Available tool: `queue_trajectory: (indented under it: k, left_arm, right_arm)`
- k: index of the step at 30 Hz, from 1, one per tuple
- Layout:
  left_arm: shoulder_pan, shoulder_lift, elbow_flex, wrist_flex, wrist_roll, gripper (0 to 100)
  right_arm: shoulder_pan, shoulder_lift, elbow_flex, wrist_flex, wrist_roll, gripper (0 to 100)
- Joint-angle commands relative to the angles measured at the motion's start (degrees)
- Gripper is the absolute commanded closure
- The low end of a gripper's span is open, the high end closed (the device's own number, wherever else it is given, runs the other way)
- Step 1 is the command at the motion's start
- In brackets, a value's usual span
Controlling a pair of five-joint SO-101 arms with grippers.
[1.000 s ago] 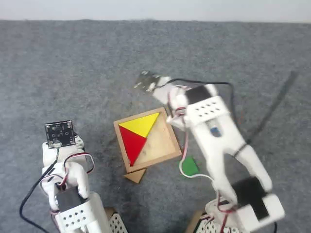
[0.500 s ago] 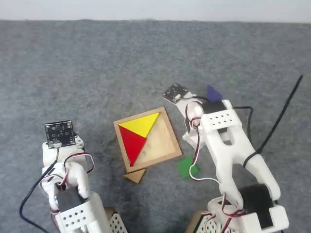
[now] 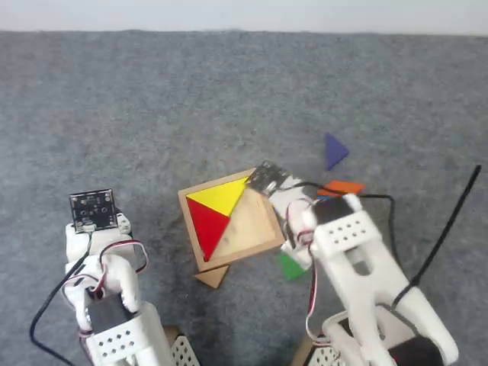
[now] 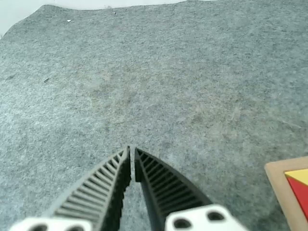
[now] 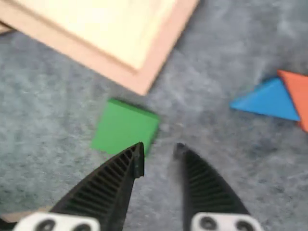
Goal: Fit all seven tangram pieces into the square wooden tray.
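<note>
Workspace of grey fibrous felt mat (image 3: 152,107) over the table. Near the middle, square wooden tray (image 3: 252,225): shallow, pale, with a raised rim, turned slightly askew. Seated inside, along its left half, two large flat triangles with smooth surfaces: yellow triangle (image 3: 219,196) at the far side and red triangle (image 3: 207,223) at the near side, touching along one edge. Right half of the tray floor bare wood.

Five loose flat pieces on the felt:
- one small tan triangle (image 3: 213,275), just beside the tray's near corner
- one green square (image 5: 125,126), just off the tray's near right edge
- one light blue triangle (image 5: 267,100), right of the tray, touching one orange piece (image 5: 298,96) of partly hidden outline
- one dark purple triangle (image 3: 334,149), farther off and well apart from the tray

Seven pieces in all.

Two white arms with black ribbed fingers. Right gripper (image 5: 159,154) low over the felt just beside the green square, fingers parted by a narrow gap, nothing between them. Left gripper (image 4: 132,154) at the near left, well apart from the tray, fingers pressed together at the tips, empty.
</note>
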Motion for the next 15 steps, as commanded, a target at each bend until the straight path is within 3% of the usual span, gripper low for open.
queue_trajectory:
  k: [1, 15]
  left_arm:
    - [0.00, -0.88, -1.98, -1.49, 0.26, 98]
    - [0.00, -0.88, -1.98, -1.49, 0.26, 98]
  right_arm:
    - [-4.44, -3.47, 0.70, 0.84, -2.99, 75.2]
    - [-6.73, -3.91, 2.55, 0.04, -3.96, 76.8]
